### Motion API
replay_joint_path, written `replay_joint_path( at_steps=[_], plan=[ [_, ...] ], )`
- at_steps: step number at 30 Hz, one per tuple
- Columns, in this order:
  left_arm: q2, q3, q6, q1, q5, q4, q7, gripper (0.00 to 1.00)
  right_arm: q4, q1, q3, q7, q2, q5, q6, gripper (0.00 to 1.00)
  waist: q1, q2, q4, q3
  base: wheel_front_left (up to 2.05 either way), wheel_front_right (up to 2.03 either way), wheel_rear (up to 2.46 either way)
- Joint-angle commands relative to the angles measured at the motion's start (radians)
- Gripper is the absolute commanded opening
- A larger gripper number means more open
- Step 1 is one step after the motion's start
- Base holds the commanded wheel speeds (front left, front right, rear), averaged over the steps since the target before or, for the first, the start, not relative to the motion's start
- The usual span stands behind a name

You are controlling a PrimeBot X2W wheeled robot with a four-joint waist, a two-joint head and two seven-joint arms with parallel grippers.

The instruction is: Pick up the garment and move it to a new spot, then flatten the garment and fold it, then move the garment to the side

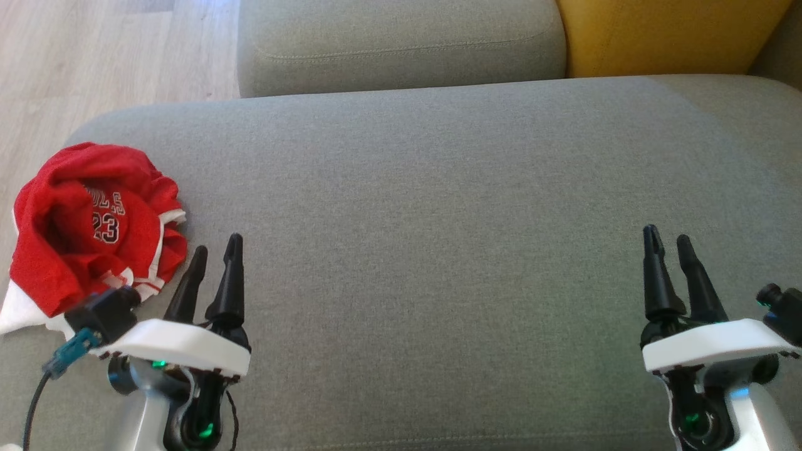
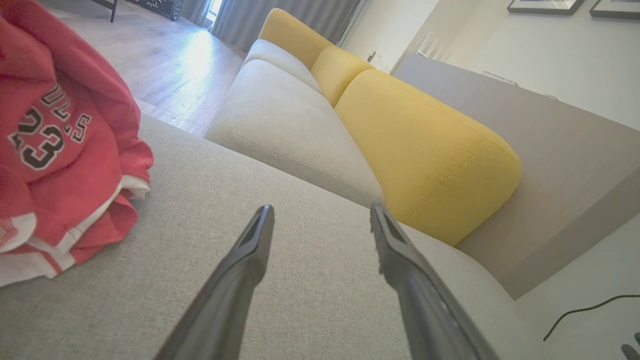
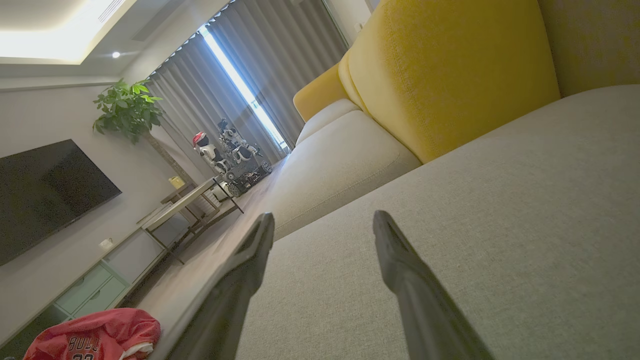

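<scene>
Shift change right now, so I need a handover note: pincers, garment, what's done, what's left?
Left pincer: open, empty, beside the jersey, not touching it.
Right pincer: open, empty, over the right side of the sofa seat.
Jersey: red, crumpled in a heap at the seat's left edge.
Done: nothing yet.
Left: pick it up, move it, flatten, fold, set aside.

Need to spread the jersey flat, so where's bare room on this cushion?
The grey seat cushion is bare between the left gripper and right gripper, up to the yellow cushion. Crowded: its left edge, under the red jersey.
</scene>
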State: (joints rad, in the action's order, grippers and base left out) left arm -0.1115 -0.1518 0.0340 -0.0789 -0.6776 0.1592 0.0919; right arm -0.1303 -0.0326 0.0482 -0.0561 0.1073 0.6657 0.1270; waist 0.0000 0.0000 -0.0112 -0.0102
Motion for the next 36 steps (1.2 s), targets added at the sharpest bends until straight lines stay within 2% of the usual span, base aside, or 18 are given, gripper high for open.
replay_joint_path(
  at_steps=[1, 25, 36],
  plan=[
    [-0.02, 0.018, -0.004, -0.067, 0.018, -0.046, 0.012, 1.0, 0.043, -0.062, 0.013, -0.014, 0.017, -0.018, 0.003, 1.0, 0.0, 0.0, 0.0, 0.0, 0.0, 0.0, 0.0],
    [-0.048, -0.038, -0.056, -0.056, 0.258, 0.017, 0.082, 1.0, -0.002, -0.055, 0.066, -0.044, 0.005, -0.291, 0.003, 1.0, 0.0, 0.0, -0.002, -0.006, 0.0, 0.0, 0.0],
    [-0.05, -0.048, -0.065, -0.051, 0.343, 0.053, 0.111, 1.0, -0.018, -0.048, 0.071, -0.056, -0.006, -0.394, 0.003, 1.0, 0.0, 0.0, -0.003, -0.008, 0.0, 0.0, 0.0]
  ],
)
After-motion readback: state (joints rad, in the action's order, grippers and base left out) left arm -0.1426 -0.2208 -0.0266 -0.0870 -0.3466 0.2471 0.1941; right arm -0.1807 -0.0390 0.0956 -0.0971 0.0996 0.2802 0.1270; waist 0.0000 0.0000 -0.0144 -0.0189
